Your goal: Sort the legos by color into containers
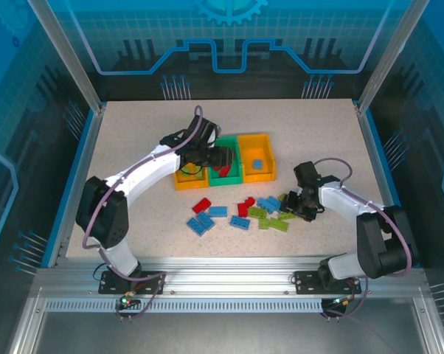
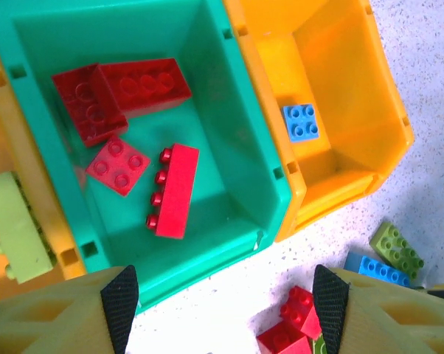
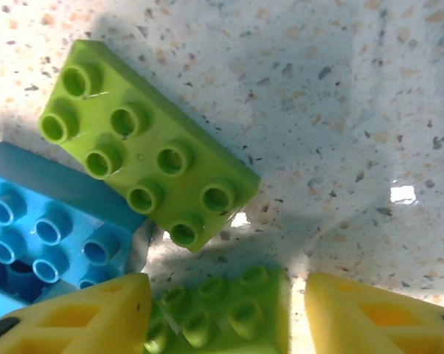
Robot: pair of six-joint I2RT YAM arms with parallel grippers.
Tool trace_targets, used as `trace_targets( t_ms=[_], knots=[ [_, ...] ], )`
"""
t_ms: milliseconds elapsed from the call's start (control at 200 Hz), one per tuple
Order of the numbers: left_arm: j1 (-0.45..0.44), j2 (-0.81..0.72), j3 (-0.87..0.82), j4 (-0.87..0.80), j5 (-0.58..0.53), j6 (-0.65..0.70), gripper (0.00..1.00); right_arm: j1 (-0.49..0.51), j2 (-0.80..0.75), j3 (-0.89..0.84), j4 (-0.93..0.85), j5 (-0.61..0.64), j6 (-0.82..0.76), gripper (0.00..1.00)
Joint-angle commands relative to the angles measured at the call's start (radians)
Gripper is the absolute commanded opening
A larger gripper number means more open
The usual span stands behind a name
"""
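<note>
The containers stand in a row: a left yellow bin (image 2: 30, 184) holding a lime lego (image 2: 15, 228), a green middle bin (image 2: 229, 96) holding several red legos (image 2: 174, 188), and a right yellow bin (image 2: 340, 81) with one blue lego (image 2: 301, 122). My left gripper (image 2: 223, 310) hangs open and empty over the green bin's near rim (image 1: 220, 158). Loose red, blue and lime legos (image 1: 240, 215) lie in front of the bins. My right gripper (image 3: 222, 295) is low at the pile's right end (image 1: 299, 209), open, with a lime lego (image 3: 214, 321) between its fingers, touching the left one.
Beside the right gripper lie a larger lime brick (image 3: 144, 158) and a blue brick (image 3: 37, 228). Red bricks (image 2: 292, 324) sit just under the left gripper's right finger. Bare speckled tabletop (image 1: 133, 140) stretches to the left and behind the bins; blue rails (image 1: 78, 177) bound the table.
</note>
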Motion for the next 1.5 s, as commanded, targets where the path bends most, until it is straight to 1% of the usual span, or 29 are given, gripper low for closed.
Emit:
trace_targets(
  t_ms=[0,190,345,370,395,445,525,605,705,865,1080,1256,1491],
  knots=[
    [-0.003,-0.06,-0.063,0.012,-0.029,0.004,0.68,-0.019,0.02,-0.016,0.01,-0.016,0.023,0.51],
    [-0.002,-0.127,-0.152,0.02,-0.06,-0.004,0.68,-0.028,0.022,-0.02,0.006,-0.017,0.032,0.41],
    [-0.003,-0.156,-0.192,0.02,-0.074,-0.011,0.69,-0.036,-0.007,-0.02,-0.012,-0.004,0.046,0.39],
    [-0.002,-0.159,-0.196,0.021,-0.074,-0.013,0.69,-0.039,-0.011,-0.02,-0.013,-0.005,0.047,0.4],
    [-0.002,-0.161,-0.2,0.021,-0.075,-0.014,0.69,-0.043,-0.017,-0.02,-0.015,-0.006,0.048,0.42],
    [-0.001,-0.164,-0.207,0.023,-0.075,-0.017,0.69,-0.045,-0.028,-0.018,-0.021,-0.005,0.049,0.54],
    [-0.001,-0.168,-0.214,0.023,-0.076,-0.019,0.69,-0.045,-0.046,-0.008,-0.048,-0.006,0.042,0.63],
    [-0.001,-0.172,-0.219,0.02,-0.078,-0.019,0.68,-0.045,-0.073,-0.004,-0.084,-0.006,0.036,0.65],
    [-0.002,-0.181,-0.233,0.024,-0.081,-0.019,0.69,-0.045,-0.107,-0.01,-0.12,-0.009,0.037,0.66],
    [-0.001,-0.19,-0.249,0.03,-0.083,-0.017,0.69,-0.045,-0.13,-0.048,-0.114,-0.074,0.082,0.66],
    [-0.001,-0.197,-0.264,0.035,-0.089,-0.005,0.69,-0.045,-0.165,-0.066,-0.119,-0.086,0.13,0.67],
    [-0.002,-0.194,-0.282,0.057,-0.084,-0.006,0.69,-0.04,-0.151,-0.072,-0.09,-0.118,0.168,0.68],
    [0.0,-0.192,-0.277,0.053,-0.087,0.004,0.69,-0.024,-0.112,-0.075,-0.039,-0.137,0.207,0.66]
  ],
)
